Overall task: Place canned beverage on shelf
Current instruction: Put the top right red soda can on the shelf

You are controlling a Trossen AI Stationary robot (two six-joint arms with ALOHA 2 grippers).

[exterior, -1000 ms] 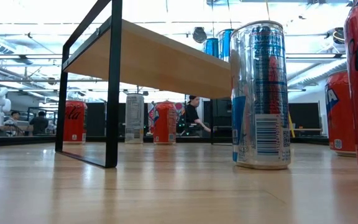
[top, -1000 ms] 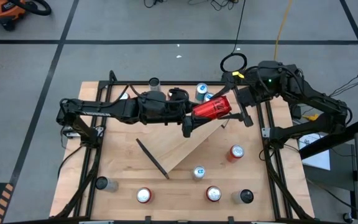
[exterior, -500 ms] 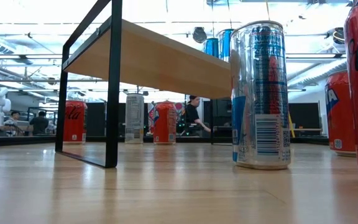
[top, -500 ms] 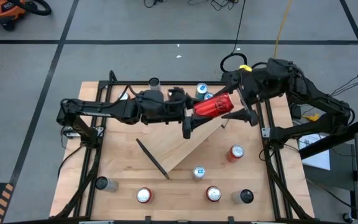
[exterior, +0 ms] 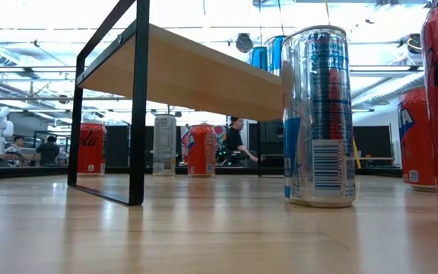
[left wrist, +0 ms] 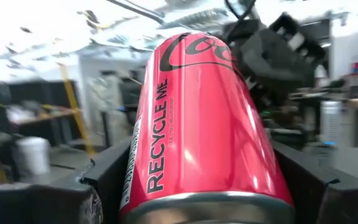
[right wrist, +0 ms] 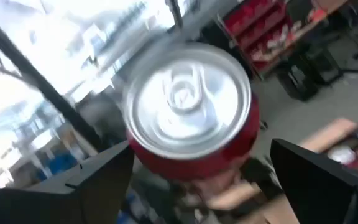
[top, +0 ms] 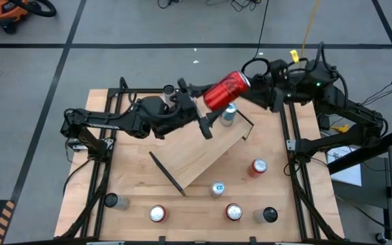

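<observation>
Left end effector [top: 206, 102] clamped on red can [top: 226, 90], can tilted, lifted above far end of shelf [top: 203, 155]. Right end effector [top: 271, 92] spread apart, just beyond can's silver top, not touching.

We saw a glossy red aluminium can [top: 225, 90] with a silver top [right wrist: 186, 101] and black lettering down its side [left wrist: 194, 118], clasped in the left arm's black gripper [top: 203, 114]. The flat light-wood shelf board [top: 203, 151] had thin black metal brackets [exterior: 109, 114]. A slim silver can with blue and red print [exterior: 318, 116] stood near it. The right arm's gripper [top: 263, 86] was dark too.
</observation>
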